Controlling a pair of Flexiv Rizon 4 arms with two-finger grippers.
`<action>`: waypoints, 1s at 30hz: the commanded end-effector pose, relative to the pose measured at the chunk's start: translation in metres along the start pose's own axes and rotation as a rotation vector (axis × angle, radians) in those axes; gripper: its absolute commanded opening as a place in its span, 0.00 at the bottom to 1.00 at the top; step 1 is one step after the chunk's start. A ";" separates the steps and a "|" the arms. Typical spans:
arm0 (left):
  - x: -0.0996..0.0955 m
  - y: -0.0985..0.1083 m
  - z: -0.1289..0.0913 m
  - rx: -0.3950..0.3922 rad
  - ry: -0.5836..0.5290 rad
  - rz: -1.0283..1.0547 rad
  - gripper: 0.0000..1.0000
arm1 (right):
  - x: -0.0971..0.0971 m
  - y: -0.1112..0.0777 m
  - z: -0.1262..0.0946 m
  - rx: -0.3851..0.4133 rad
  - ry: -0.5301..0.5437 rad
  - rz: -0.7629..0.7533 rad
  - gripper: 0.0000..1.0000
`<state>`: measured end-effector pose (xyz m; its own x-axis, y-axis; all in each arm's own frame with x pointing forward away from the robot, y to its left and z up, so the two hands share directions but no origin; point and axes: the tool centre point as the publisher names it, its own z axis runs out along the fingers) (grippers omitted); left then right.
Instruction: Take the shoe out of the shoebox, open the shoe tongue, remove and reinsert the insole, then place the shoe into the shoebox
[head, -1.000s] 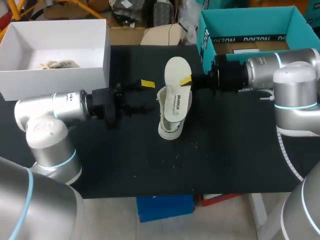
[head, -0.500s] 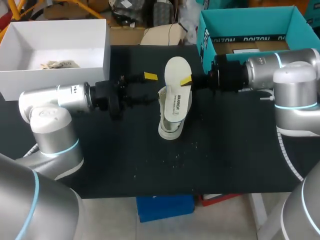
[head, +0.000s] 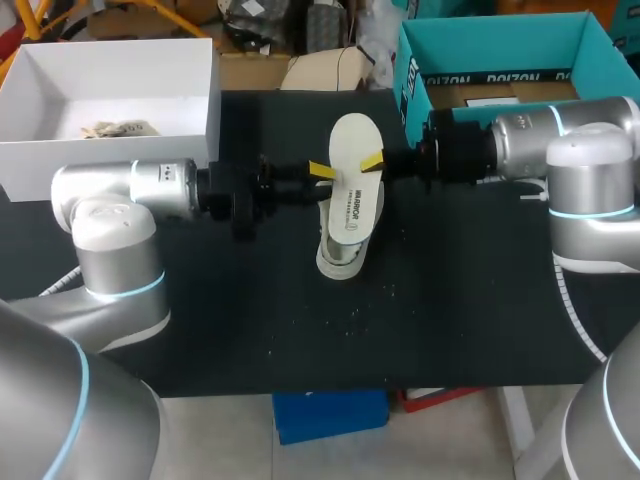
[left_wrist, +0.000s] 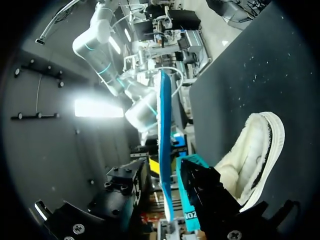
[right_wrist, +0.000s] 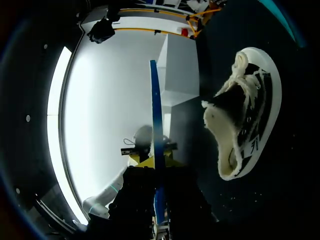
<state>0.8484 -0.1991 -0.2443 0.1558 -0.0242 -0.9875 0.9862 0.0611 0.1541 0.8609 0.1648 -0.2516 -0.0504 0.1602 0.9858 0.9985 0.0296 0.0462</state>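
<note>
Mid-frame, the right end effector clamped the insole over the shoe; the left end effector straddled it, open.

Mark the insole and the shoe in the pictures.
insole (head: 352, 185), head view, on the middle of its pale face.
shoe (left_wrist: 247, 157), left wrist view, on the fleecy lining beside its sole rim.

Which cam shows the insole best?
Head view: the insole shows its broad pale face, lying over the shoe. Both wrist views catch the insole only edge-on, as a thin blue strip.
</note>
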 end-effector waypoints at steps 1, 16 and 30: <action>0.002 0.004 0.011 0.014 0.007 0.005 0.43 | 0.000 0.000 0.001 -0.001 -0.002 0.001 0.00; 0.007 0.009 0.036 0.076 0.036 0.018 0.33 | 0.000 0.000 0.001 -0.001 -0.002 0.001 0.00; 0.011 0.010 0.045 0.096 0.043 0.015 0.00 | 0.000 0.000 0.001 -0.001 -0.002 0.001 0.00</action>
<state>0.8614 -0.2402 -0.2503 0.1671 0.0180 -0.9858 0.9854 -0.0362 0.1664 0.8614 0.1638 -0.2522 -0.0499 0.1614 0.9856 0.9985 0.0281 0.0460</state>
